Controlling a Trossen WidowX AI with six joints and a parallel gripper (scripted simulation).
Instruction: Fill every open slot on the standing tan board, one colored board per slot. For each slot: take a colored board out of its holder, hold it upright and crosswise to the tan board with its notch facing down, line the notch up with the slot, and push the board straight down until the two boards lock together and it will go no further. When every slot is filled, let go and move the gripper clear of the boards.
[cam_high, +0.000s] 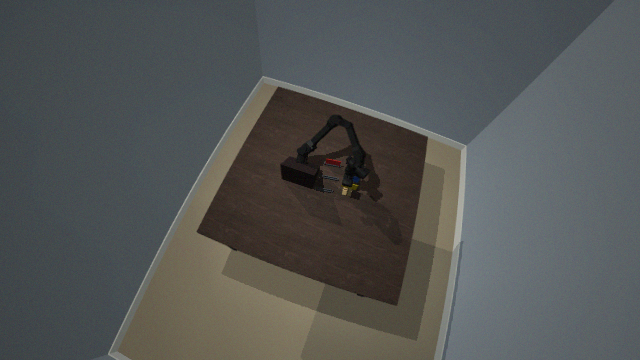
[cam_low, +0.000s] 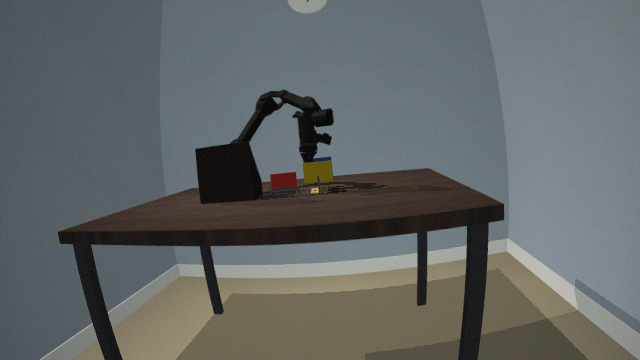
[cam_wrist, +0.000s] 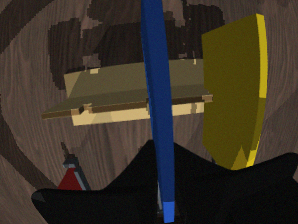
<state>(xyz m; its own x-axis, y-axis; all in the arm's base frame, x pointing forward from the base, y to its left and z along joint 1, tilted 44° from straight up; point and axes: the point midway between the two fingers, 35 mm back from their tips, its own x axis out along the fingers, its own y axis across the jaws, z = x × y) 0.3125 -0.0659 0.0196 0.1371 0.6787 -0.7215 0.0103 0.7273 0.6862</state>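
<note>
Looks like a bare room w/ a test bench, closer to a small robotics lab than a home or shop. Blue-gray walls w/ pale baseboards, tan floor, 1 round white fixture up high (prob. a lamp). 1 dark wood-top table (cam_high: 300, 240) (cam_low: 280, 220) on dark legs; 1 black robot arm (cam_high: 352, 137) (cam_low: 256, 120), its base block (cam_high: 299, 172) (cam_low: 225, 172) set in from the table's edges & corners.
</note>
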